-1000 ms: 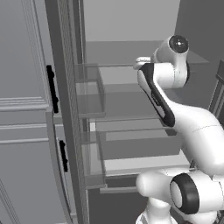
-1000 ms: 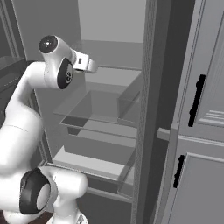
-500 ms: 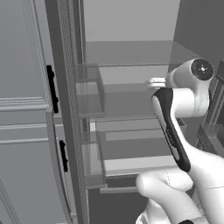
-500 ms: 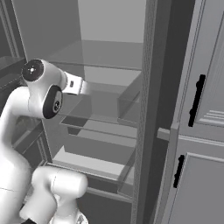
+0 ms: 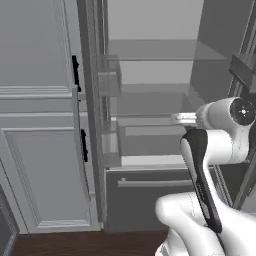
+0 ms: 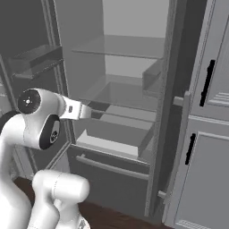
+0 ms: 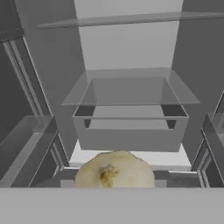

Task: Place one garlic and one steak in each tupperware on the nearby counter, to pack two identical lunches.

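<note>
- Hand view looks into an open grey refrigerator (image 7: 127, 57) with clear glass shelves; a small rounded pale cream-yellow garlic bulb (image 7: 114, 170) sits at the bottom of the picture, right where the finger tips would rise, so the gripper appears closed tight on it (the tips themselves are hidden behind the bulb)
- Progress, as a judgement: one garlic is in hand and clear of the shelves, so the task is early or midway; neither grey tray nor the white counter is in sight, and no steak shows; carrying this bulb to a tray is what remains for it, and whether any tray is already filled cannot be told
- Left base view: the white arm (image 5: 220, 145) rises from the lower right, elbow bent, wrist level with the middle shelf, hand pointing into the fridge beside a grey panelled cabinet door with black bar handles (image 5: 40, 125)
- Right base view: the gripper (image 6: 85, 111) reaches horizontally from the wrist toward a translucent grey drawer (image 6: 117, 134), just outside the fridge opening
</note>
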Controlling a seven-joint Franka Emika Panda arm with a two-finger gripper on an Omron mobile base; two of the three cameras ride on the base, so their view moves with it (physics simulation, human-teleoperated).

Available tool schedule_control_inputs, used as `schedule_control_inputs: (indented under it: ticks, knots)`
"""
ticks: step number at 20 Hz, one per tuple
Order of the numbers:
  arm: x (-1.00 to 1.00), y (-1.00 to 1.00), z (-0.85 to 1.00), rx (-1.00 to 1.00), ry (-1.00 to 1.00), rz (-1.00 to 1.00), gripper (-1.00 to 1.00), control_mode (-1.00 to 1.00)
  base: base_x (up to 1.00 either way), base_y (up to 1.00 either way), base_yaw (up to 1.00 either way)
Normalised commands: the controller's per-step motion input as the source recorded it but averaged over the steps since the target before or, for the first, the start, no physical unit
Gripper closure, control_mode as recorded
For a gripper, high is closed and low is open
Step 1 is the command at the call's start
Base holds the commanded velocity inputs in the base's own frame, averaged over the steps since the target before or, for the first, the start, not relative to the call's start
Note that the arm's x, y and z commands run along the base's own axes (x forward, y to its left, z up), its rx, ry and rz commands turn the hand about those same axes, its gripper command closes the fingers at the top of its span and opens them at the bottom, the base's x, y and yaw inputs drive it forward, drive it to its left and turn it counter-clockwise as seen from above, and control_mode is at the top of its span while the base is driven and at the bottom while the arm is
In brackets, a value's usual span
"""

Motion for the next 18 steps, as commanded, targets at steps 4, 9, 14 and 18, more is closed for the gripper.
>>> schedule_control_inputs:
  ticks: [4, 9, 14, 18]
  knots:
    - [0.0, 0.0, 0.0, 0.0, 0.0, 0.0, 1.0, 1.0, -0.98, 0.62, 0.44]
    - [0.0, 0.0, 0.0, 0.0, 0.0, 0.0, 1.0, 1.0, -0.29, 0.73, 0.56]
    - [0.0, 0.0, 0.0, 0.0, 0.0, 0.0, 1.0, 1.0, 0.36, 0.62, 0.57]
    - [0.0, 0.0, 0.0, 0.0, 0.0, 0.0, 1.0, 1.0, 0.77, 0.62, 0.52]
